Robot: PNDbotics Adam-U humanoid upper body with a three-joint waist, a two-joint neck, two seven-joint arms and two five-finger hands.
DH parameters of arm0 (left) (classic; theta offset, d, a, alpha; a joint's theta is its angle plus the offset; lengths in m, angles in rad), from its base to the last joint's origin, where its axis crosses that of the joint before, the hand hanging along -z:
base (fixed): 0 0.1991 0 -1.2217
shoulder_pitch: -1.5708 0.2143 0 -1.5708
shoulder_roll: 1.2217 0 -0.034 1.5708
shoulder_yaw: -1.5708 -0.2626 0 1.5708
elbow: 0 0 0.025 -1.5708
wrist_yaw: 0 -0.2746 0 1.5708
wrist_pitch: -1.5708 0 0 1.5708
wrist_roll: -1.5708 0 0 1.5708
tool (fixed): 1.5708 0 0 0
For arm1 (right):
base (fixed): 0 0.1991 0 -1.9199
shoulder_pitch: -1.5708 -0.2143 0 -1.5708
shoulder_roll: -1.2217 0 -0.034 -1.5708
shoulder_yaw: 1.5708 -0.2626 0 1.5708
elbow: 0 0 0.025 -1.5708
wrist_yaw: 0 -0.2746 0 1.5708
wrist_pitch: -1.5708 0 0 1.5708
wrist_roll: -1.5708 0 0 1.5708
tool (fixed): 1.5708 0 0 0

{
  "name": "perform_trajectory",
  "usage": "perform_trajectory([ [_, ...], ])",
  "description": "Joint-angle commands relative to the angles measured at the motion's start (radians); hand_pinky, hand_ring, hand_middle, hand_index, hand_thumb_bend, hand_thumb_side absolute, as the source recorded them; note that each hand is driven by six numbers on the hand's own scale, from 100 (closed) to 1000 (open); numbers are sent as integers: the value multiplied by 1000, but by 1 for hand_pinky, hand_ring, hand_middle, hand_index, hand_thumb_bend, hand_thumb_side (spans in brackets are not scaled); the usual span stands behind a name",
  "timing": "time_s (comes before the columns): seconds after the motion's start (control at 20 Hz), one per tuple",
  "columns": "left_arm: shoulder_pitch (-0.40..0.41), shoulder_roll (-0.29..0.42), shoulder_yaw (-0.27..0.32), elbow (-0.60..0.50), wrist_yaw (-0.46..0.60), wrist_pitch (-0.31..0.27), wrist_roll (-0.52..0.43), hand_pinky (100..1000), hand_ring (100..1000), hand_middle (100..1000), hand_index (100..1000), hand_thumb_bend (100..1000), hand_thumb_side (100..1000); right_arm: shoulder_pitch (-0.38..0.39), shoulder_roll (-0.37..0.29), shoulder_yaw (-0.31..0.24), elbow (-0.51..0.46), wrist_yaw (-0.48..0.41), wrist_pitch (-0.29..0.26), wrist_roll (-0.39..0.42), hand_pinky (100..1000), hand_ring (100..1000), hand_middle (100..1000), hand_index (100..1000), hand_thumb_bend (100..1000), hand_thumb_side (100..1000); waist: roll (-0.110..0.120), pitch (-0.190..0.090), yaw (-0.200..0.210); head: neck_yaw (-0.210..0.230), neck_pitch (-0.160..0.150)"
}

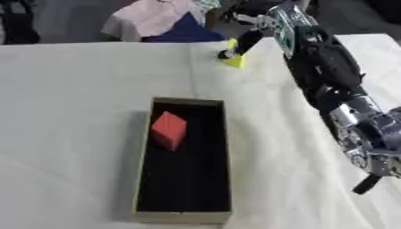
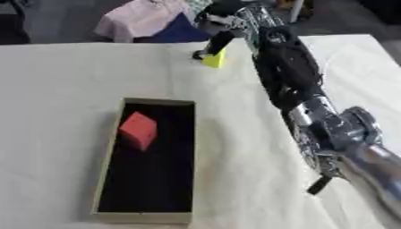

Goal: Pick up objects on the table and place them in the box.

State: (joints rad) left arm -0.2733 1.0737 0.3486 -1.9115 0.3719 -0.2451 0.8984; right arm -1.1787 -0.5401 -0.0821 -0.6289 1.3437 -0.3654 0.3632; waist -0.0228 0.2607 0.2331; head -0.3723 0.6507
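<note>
A yellow block point(image 1: 234, 61) sits near the table's far edge. My right hand point(image 1: 249, 41) reaches toward it nearly level, from the right, at the end of an arm that stretches in from the lower right. Dark fingers are open in front of the block, hiding part of it. The block still seems to touch the tablecloth. Nearer to me lies a long, shallow box point(image 1: 188, 102) with tan walls and a black inside. A red block point(image 1: 169, 129) lies tilted in its far half. My left hand shows in neither view.
A white cloth point(image 1: 70, 112) with soft creases covers the table. Beyond the far edge lie a pink bundle point(image 1: 153, 17) and something dark blue point(image 1: 185, 32). My right arm point(image 2: 291, 71) crosses the table's right side.
</note>
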Motion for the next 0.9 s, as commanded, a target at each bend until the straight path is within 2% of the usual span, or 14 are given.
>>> perform_trajectory([
  [0.05,-5,29,10,-9,-7,-5,9,833,908,927,909,366,891,-29,-13,-24,7,21,42,-13,877,846,810,946,492,635,8,-13,2,-7,-13],
  [0.35,0,27,13,-10,-10,-5,9,833,907,926,903,364,893,-37,-18,-58,34,26,104,-20,872,836,804,945,452,634,7,-5,6,-13,-23],
  [0.6,4,25,14,-11,-12,-4,9,833,907,925,898,361,895,-42,-27,-89,38,0,155,-28,867,827,796,941,363,637,8,4,10,-19,-34],
  [0.9,3,24,13,-14,-12,-3,9,833,907,926,893,357,899,-40,-34,-103,64,-39,190,12,855,813,786,942,336,675,9,13,12,-25,-41],
])
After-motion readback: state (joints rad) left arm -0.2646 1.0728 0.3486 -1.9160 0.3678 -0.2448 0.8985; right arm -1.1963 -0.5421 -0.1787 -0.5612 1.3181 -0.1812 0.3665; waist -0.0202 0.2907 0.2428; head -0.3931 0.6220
